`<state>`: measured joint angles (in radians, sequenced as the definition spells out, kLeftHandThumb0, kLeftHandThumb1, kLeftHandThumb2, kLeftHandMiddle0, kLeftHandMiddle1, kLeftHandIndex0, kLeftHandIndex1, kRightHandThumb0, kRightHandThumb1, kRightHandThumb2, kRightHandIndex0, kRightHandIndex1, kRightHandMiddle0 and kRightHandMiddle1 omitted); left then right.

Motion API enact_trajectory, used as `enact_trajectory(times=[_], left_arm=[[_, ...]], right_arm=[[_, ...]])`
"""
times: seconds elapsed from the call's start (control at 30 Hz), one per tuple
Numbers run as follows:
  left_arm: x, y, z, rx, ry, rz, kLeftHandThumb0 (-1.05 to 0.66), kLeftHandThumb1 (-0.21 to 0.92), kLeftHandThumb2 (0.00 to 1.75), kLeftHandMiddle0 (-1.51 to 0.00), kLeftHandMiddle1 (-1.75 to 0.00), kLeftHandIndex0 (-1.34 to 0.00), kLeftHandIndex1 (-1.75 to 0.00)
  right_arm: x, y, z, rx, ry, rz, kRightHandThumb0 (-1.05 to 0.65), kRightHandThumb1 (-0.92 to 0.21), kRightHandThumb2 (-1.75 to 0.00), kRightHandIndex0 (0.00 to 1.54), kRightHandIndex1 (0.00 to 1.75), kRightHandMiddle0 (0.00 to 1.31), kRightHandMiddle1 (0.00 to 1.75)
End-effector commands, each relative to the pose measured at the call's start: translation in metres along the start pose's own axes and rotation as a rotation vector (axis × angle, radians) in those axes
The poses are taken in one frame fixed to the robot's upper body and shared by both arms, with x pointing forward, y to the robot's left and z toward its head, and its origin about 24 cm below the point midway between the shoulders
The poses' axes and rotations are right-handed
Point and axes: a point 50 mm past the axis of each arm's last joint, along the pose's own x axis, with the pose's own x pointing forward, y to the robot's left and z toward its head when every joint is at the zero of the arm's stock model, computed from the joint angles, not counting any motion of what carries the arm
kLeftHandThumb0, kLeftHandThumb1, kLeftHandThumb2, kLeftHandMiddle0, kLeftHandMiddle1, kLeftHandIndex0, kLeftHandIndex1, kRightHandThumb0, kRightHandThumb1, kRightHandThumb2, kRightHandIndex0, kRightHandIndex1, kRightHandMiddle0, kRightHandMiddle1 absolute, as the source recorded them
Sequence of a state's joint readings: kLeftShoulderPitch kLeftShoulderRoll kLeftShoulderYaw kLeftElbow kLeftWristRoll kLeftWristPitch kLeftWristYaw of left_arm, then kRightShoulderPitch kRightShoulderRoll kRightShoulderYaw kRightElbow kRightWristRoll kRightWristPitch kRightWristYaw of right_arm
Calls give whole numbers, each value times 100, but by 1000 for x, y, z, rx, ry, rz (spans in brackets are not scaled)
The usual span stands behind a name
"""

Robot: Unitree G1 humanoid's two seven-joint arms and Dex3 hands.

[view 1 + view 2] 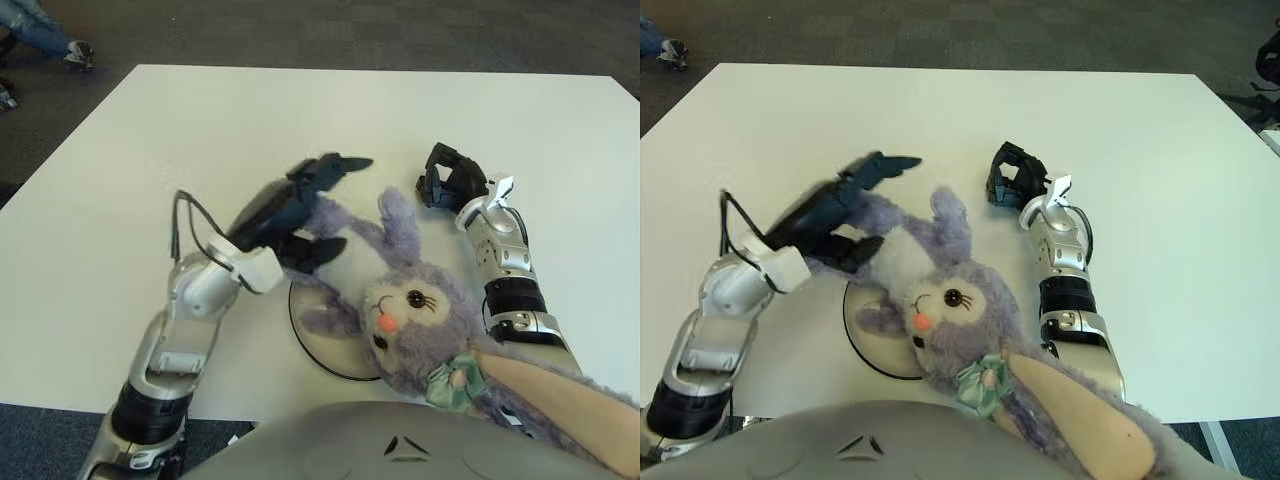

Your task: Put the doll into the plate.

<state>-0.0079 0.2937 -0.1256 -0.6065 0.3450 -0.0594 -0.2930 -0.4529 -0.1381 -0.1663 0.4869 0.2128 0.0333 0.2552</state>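
Note:
The purple plush rabbit doll [410, 305] lies on its back across the white, dark-rimmed plate [330, 362] near the table's front edge. Its head and green bow point toward me, and one long beige ear runs off to the lower right. My left hand [305, 205] is at the doll's far-left side. Its black fingers [340, 165] are stretched straight out above the body and its thumb lies against the white belly, not closed around it. My right hand [450, 180] is just right of the doll's raised limb, fingers curled and empty.
The white table [120, 200] ends at dark carpet on all sides. A person's feet [70, 50] show at the far left corner. The doll covers the right half of the plate.

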Motion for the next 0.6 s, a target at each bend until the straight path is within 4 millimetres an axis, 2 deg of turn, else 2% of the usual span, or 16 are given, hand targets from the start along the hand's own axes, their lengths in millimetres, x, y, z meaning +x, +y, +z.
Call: enact_trajectory(times=[0.0,0.13,0.27,0.57], left_arm=[[0,4,-2,17,-19,145,-93,92,89,-27,-152,-5,-144],[9,12,-8,75,1,259,-94,92,94,-39,-170,-14,-157],[20,19,-15,87,35,297,-93,92,95,-48,-173,-17,-160],[19,33,-21,93,105,381,-87,92,93,-69,-175,-13,-164]], right_arm=[[-5,-3,-10,-1,42,-17,-52,-21,-145,129,175,70,175],[-6,-2,-9,-18,36,-17,-52,-21,-144,130,175,70,175],[-6,-2,-9,-27,35,-20,-52,-22,-144,130,175,70,175],[-8,-2,-8,-26,33,-30,-52,-23,-143,130,175,69,175]])
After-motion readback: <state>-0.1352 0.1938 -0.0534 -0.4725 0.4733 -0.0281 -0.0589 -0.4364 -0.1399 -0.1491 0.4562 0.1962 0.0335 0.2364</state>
